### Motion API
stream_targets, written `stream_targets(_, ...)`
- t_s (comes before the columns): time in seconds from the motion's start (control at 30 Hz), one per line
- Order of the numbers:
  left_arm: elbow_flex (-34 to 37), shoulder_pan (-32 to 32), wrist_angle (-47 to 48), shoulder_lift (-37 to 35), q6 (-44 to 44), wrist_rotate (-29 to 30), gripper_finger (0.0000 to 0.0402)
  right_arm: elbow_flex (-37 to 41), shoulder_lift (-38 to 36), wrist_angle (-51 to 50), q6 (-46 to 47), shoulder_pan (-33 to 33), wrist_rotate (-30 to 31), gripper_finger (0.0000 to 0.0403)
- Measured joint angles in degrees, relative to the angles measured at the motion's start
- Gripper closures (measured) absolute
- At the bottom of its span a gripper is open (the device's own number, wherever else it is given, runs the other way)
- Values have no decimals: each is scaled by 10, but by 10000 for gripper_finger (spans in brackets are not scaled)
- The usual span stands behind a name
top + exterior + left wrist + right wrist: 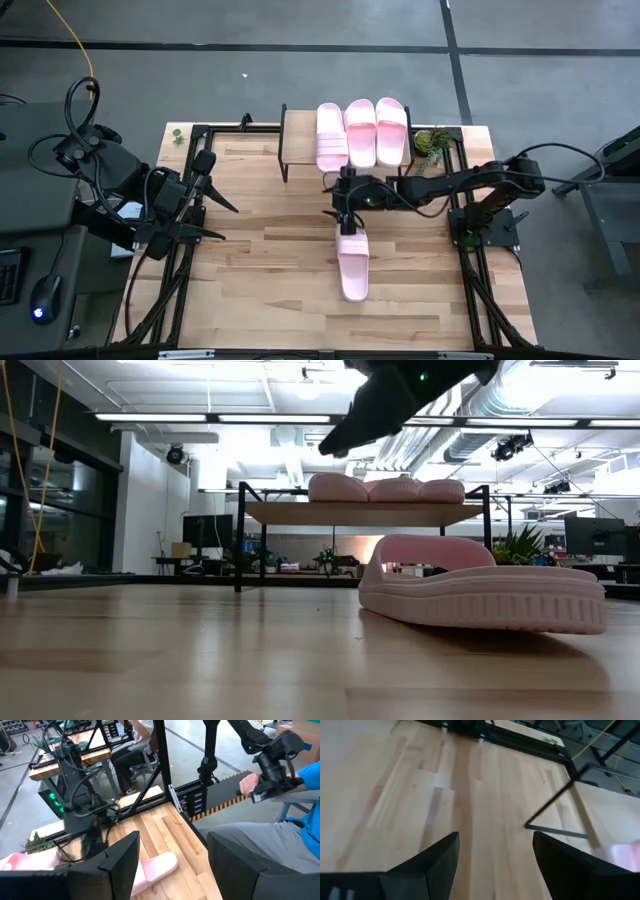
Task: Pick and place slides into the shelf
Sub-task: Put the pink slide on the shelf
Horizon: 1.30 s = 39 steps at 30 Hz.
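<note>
Three pale pink slides (360, 132) lie side by side on the plank top of the shelf (300, 140) at the table's far edge; they also show in the low view (385, 488) on the shelf (300, 513). A fourth slide (352, 265) lies sole down on the table nearer the front; it also shows in the low view (480, 590) and the left wrist view (155, 867). My right gripper (343, 218) hovers open and empty above the table, between the shelf and this slide's far end. My left gripper (222, 220) waits open at the table's left.
A small green plant (432, 140) stands beside the shelf's right end. Black frame rails (470, 260) run along the table's sides. Beyond the table's front edge, a person's hand (247, 782) holds a control device. Bare tabletop (270, 270) lies left of the loose slide.
</note>
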<state>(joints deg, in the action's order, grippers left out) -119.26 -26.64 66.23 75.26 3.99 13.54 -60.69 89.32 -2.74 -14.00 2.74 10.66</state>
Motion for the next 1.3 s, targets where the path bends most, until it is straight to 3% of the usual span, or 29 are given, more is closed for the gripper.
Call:
stream_targets(0.47,61,0,6,0,-19,0,188,-16,0,-29,14,131,152,157)
stream_targets(0.73,156,0,-51,-1,-30,0,188,-73,0,-127,93,179,212,157)
stream_targets(1.07,304,0,-168,0,-7,1,188,-84,0,-170,110,219,310,157)
stream_targets(1.3,362,0,-197,0,-15,6,188,-84,0,-232,198,221,308,157)
